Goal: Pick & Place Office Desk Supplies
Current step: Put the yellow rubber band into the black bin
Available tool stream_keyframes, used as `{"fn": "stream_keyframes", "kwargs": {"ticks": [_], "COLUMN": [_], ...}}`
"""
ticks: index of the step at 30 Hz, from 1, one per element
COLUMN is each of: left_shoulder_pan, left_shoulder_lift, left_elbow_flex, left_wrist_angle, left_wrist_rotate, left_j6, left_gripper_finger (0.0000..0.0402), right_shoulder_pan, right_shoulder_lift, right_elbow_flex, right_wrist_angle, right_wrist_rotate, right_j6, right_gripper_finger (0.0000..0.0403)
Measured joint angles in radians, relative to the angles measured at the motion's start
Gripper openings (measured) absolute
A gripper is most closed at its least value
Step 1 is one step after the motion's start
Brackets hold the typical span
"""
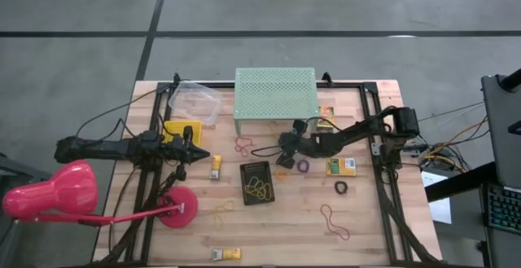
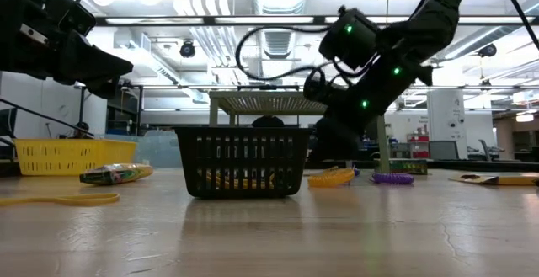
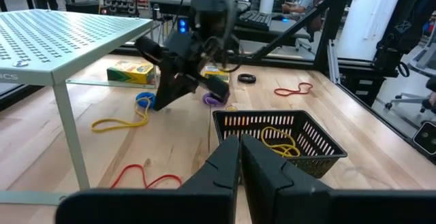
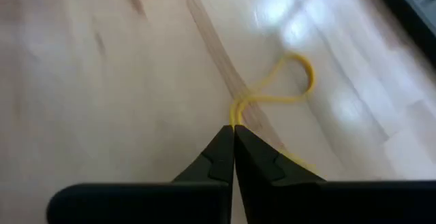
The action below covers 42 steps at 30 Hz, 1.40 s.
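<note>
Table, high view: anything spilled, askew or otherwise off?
No damage visible. Thin rubber bands lie scattered loose on the wooden table, e.g. a red one, while others sit in the black mesh basket. The right gripper is shut on a yellow rubber band.

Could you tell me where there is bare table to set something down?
Bare wood lies between the black basket and the red rubber band, toward the near edge. It is crowded just in front of the green stand, where the right gripper pinches a yellow rubber band.

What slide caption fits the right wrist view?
Right gripper shut on a yellow rubber band lying on the wooden table.
</note>
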Motion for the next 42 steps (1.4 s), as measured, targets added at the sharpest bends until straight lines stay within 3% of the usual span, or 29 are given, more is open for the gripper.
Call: {"fn": "stream_keyframes", "kwargs": {"ticks": [4,9,12,24,42], "left_shoulder_pan": [0.000,0.000,0.000,0.000,0.000], "left_shoulder_lift": [0.000,0.000,0.000,0.000,0.000], "left_elbow_flex": [0.000,0.000,0.000,0.000,0.000], "left_wrist_angle": [0.000,0.000,0.000,0.000,0.000], "left_wrist_rotate": [0.000,0.000,0.000,0.000,0.000], "left_j6": [0.000,0.000,0.000,0.000,0.000], "left_gripper_finger": [0.0023,0.0023,0.0023,0.0023,0.0023], "right_shoulder_pan": [0.031,0.051,0.035,-0.060,-0.069], "right_shoulder_lift": [-0.006,-0.008,-0.008,0.055,0.060], "right_elbow_flex": [0.000,0.000,0.000,0.001,0.003], "right_wrist_angle": [-0.004,0.001,0.004,0.049,0.018], "right_wrist_rotate": [0.018,0.164,0.183,0.083,-0.073], "right_j6": [0.000,-0.031,-0.041,-0.045,-0.041], "right_gripper_finger": [0.0008,0.0008,0.0008,0.0008,0.0008]}}
